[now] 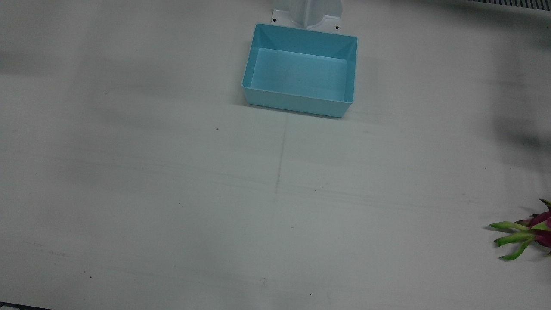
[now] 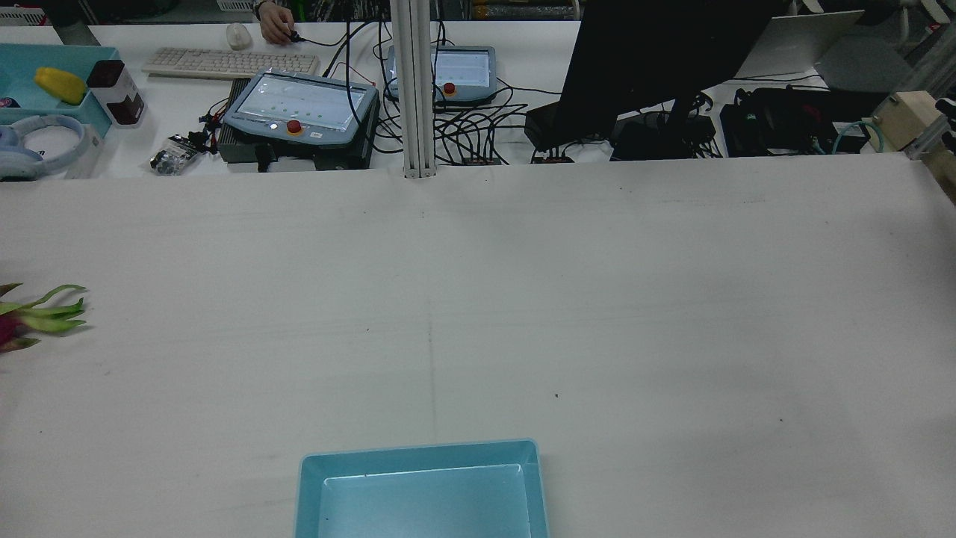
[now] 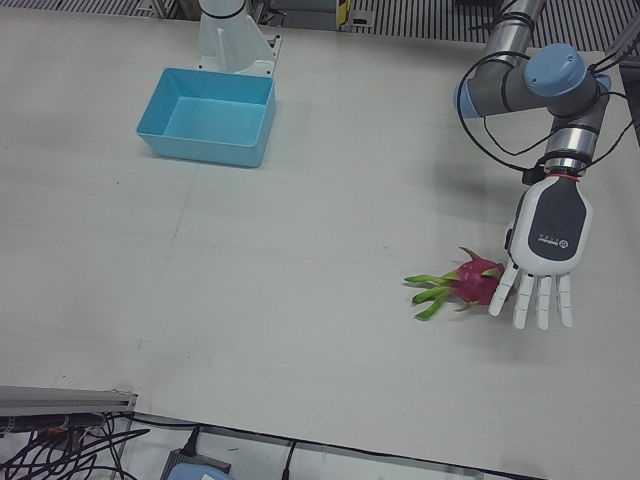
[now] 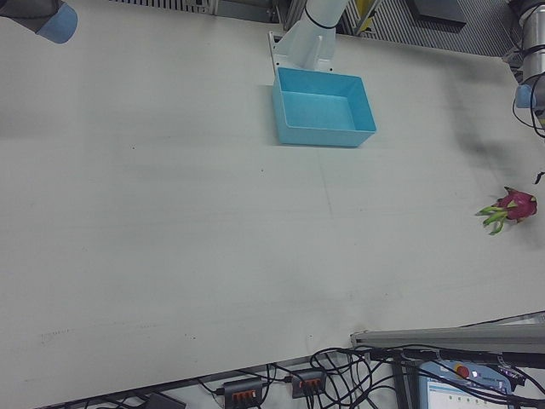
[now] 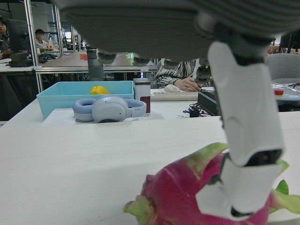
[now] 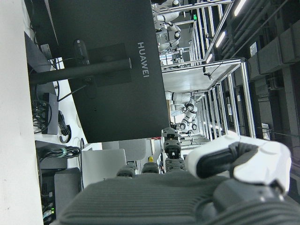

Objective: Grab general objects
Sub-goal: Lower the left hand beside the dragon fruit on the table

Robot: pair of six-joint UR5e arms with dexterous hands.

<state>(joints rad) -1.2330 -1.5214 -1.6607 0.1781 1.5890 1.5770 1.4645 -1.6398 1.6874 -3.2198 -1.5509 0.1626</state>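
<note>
The left robot hand (image 3: 545, 262) is held spread and empty over the dragon fruit (image 3: 478, 281), one finger (image 5: 246, 154) across it. On the counter (image 3: 300, 250), the fruit could be nudged away. The right robot hand (image 6: 187, 197) is seen, its state unclear.

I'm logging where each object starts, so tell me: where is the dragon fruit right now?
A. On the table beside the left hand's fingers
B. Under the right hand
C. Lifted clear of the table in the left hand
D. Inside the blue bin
A: the dragon fruit lies on the table beside the open left hand, whose fingers point nearly level next to it; the blue bin holds nothing.
</note>
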